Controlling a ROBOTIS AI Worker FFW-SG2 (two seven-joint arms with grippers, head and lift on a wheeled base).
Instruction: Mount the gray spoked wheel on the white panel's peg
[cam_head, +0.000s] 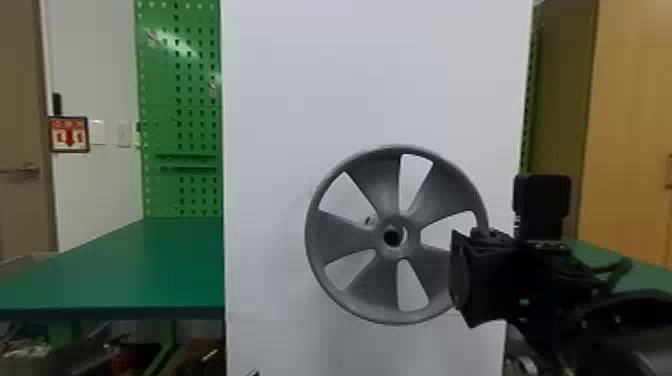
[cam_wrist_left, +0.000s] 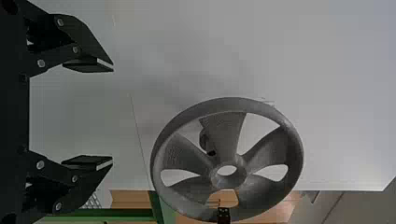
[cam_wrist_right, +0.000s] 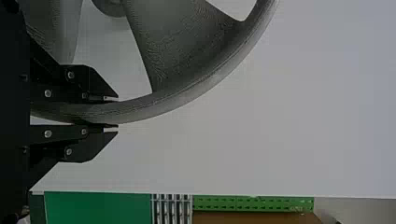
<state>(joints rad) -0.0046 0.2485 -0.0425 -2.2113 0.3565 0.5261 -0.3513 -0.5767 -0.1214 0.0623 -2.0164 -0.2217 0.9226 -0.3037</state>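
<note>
The right arm (cam_head: 550, 280) comes in from the right edge of the head view, its dark camera block (cam_head: 542, 205) standing above the wrist. At its end, the right gripper (cam_head: 459, 280) has its fingers clamped on the rim of the gray spoked wheel (cam_head: 345, 235), one finger on either face of the band, as the right wrist view shows. The left gripper (cam_wrist_left: 113, 115) has its fingers well apart, with bare space between them; in the left wrist view the wheel lies beyond their tips. The wheel is upright in front of the white panel, its five broad spokes and open hub (cam_head: 412, 240) turned toward the head camera, the grip low on its right side. Behind it, the peg (cam_head: 370, 219) shows through a gap between two spokes, to the left of the hub and a little above it, so the wheel is not on the peg. The white panel (cam_head: 375, 75) rises behind, tall and plain, with a soft shadow near the wheel. A green counter (cam_head: 125, 270) extends on the panel's left, and another green surface (cam_head: 605, 260) shows to the right, behind the arm. Farther back are a green pegboard (cam_head: 190, 115) with a shelf-like ledge, a wooden cabinet (cam_head: 630, 125) on the right, and, on the left, a pale wall (cam_head: 95, 65) bearing a framed red-and-white sign (cam_head: 69, 134), beside a door (cam_head: 20, 100) with a lever handle.
</note>
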